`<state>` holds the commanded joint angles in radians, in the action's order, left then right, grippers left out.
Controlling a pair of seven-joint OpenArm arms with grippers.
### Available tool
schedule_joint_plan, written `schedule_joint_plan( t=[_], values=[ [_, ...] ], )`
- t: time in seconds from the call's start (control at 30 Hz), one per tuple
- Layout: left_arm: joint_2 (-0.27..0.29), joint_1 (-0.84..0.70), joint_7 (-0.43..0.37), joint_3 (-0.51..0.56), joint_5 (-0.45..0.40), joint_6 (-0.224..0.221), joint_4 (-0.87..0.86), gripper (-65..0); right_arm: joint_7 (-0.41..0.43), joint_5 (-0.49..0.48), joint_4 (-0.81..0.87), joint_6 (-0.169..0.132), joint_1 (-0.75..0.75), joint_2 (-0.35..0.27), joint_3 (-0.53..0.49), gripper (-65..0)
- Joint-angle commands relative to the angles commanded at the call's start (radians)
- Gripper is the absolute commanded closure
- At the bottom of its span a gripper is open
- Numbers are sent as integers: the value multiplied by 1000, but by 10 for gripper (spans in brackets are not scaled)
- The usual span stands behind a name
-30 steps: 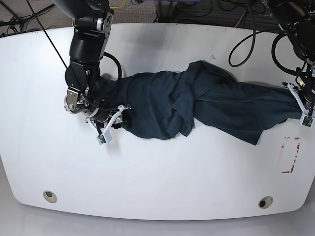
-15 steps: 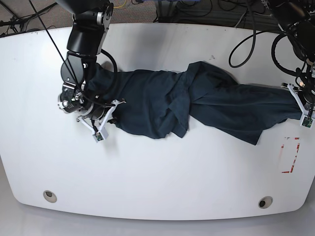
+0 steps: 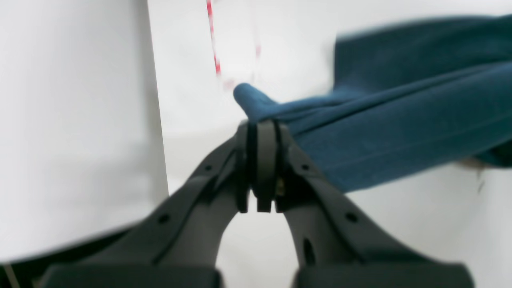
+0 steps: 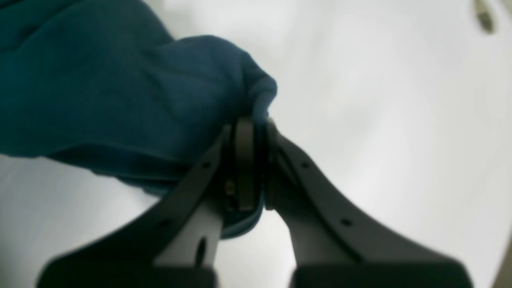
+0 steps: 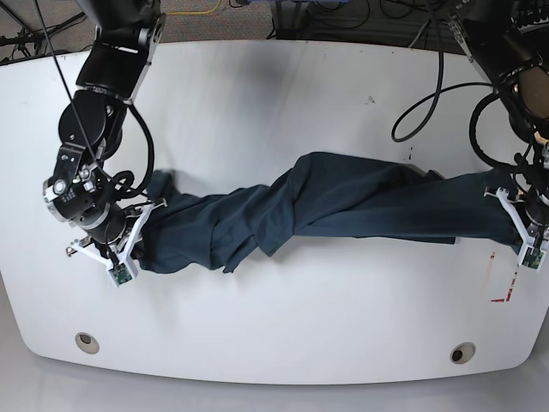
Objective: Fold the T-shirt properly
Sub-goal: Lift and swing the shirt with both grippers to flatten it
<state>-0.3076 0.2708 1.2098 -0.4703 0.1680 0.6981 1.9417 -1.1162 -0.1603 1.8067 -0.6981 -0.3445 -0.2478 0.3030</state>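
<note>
The dark navy T-shirt is stretched into a long twisted band across the white table, sagging left to right. My right gripper, at the left of the base view, is shut on one end of the T-shirt; cloth bulges above its fingers. At the far right of the base view my left gripper is shut on the other end. In the left wrist view a corner of the T-shirt pokes out past the pinching fingertips.
A red-and-white marked rectangle lies on the table just below my left gripper. Two round holes sit near the table's front edge. Black cables hang over the back right.
Both grippers have pulled apart and toward the table's front, my right one far to the left. The T-shirt has gone from a loosely bunched band to a longer, narrower one.
</note>
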Motion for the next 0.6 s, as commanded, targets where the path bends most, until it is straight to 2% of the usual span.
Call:
schedule_joint_plan(
  t=[0.2, 0.4, 0.6],
  values=[
    [38, 140, 2, 26, -3, 0, -2, 0, -21, -3, 3, 0, -120, -60, 0, 0],
    [41, 278, 2, 69, -3, 0, -2, 0, -23, -5, 3, 0, -233, -124, -3, 0],
    [41, 434, 3, 74, -3, -36, -9, 0, -25, -5, 8, 0, -354, -186, -3, 0]
  ],
)
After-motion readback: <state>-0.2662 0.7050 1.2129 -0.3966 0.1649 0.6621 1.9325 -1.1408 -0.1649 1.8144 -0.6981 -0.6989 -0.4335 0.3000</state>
